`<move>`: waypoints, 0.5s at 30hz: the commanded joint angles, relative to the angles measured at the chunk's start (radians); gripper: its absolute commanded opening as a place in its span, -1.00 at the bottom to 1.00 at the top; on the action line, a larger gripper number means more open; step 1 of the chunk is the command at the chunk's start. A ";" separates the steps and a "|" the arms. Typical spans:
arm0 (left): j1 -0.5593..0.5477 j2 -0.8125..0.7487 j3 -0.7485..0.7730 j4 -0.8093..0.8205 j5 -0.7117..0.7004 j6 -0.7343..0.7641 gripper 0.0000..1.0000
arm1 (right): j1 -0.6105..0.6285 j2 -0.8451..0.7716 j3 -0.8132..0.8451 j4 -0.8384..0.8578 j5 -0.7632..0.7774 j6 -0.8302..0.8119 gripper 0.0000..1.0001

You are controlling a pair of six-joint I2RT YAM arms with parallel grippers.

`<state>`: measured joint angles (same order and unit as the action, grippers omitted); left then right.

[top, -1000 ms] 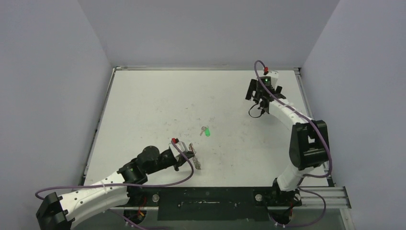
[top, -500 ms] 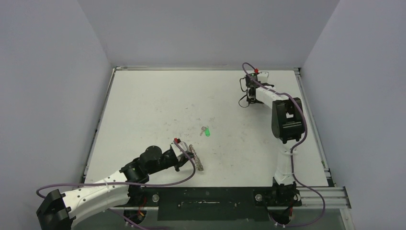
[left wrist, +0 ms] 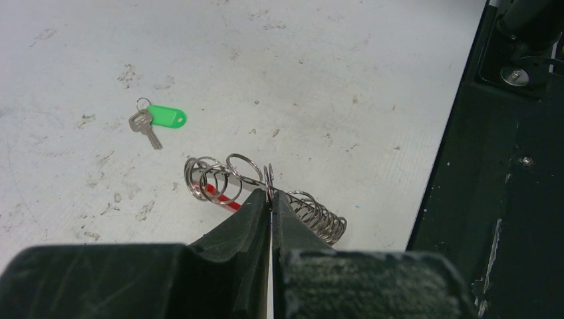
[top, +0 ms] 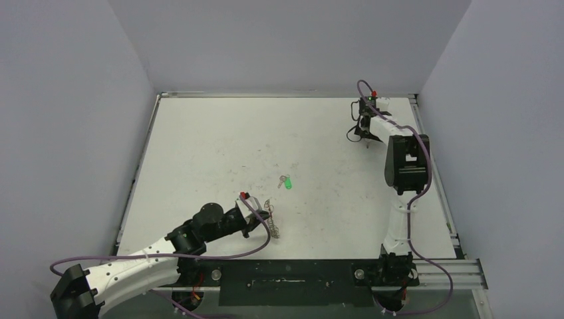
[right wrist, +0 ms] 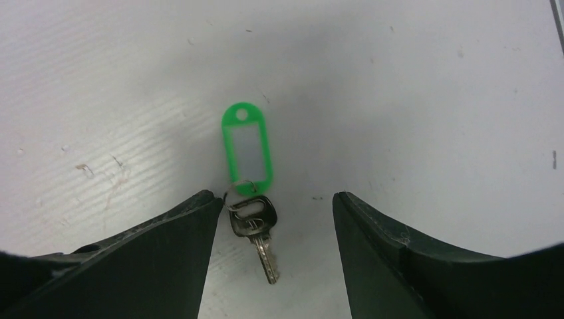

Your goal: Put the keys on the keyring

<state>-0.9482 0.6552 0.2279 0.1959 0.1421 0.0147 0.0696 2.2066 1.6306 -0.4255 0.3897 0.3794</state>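
While the left gripper [left wrist: 271, 199] is pinched shut on one loop of the keyring [left wrist: 318, 219], a coil of silvery wire loops with a curved red segment held low over the near part of the scuffed white table [top: 199, 146], the right gripper [right wrist: 276, 199] hangs over the small silver keys on a bright green plastic tag [right wrist: 247, 149]. Its jaws are apart, one to each side, gripping nothing. The step in hand looks like the pickup of the keys: the ring is secured and the keys are not yet lifted. Next, I judge, the right jaws must come down and close across the key or tag, both lying thin against the table. They must then carry it to the held coil and feed its little split ring onto a wire end, which is fine work.

Only the right wrist view shows that tag, with its pale label window. From above, the right gripper [top: 362, 131] sits at the far right and its arm hides whatever lies beneath. That view shows instead what I take for a second green-tagged key [top: 286, 181] at mid-table, well apart from both grippers. The left wrist view gives the clamped loop and red segment, which the overhead view barely resolves.
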 commanded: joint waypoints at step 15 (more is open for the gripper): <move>-0.004 -0.018 0.009 0.051 0.002 0.002 -1.00 | -0.011 0.099 0.062 -0.118 -0.191 0.018 -0.36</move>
<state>-0.9485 0.6544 0.2249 0.1993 0.1421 0.0147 0.0658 2.2948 1.7699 -0.4538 0.2710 0.3813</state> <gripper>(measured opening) 0.015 0.372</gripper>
